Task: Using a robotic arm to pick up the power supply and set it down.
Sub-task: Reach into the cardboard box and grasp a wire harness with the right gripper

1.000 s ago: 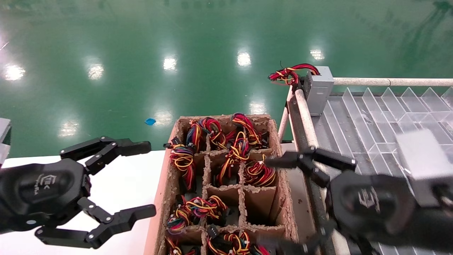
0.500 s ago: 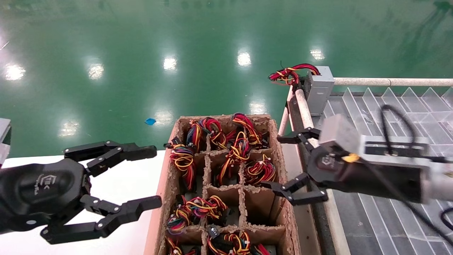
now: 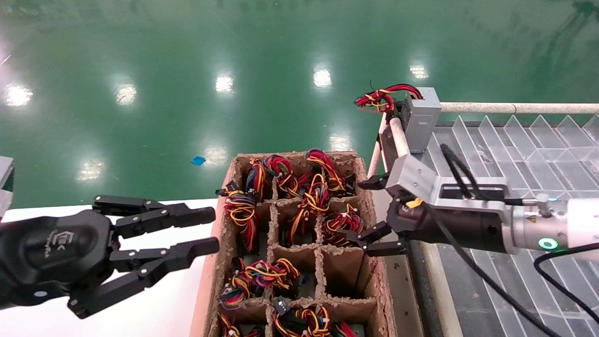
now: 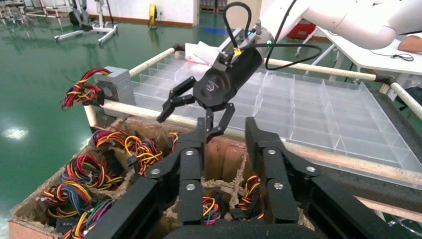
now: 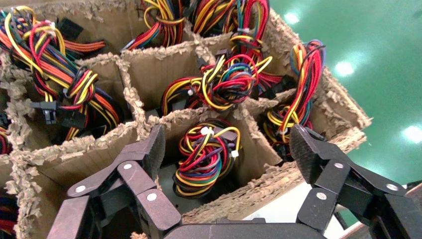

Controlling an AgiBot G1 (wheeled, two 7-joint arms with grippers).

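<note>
The power supply (image 3: 344,222) sits in a right-hand cell of the divided cardboard carton (image 3: 223,196). Its looped red, yellow and black wire bundle (image 5: 204,154) shows, and the cell hides most of its grey body. The robotic arm is my right one. Its gripper (image 3: 361,211) hangs open just above that cell, with the fingers (image 5: 149,149) straddling the bundle without touching it. That gripper (image 4: 191,112) also shows in the left wrist view. My left gripper (image 3: 210,229) hovers open over the white table beside the carton's left wall, holding nothing.
Other carton cells hold several more wire bundles (image 3: 243,210). A similar grey box with a flat red wire loop (image 3: 421,117) stands at the rail corner. A clear divider tray (image 3: 514,140) lies to the right, past a padded rail (image 3: 402,150). Green floor lies beyond.
My right arm swung left from over the clear tray to the carton's right side and now points down into a cell. My left gripper's fingers have narrowed and shifted slightly towards the carton.
</note>
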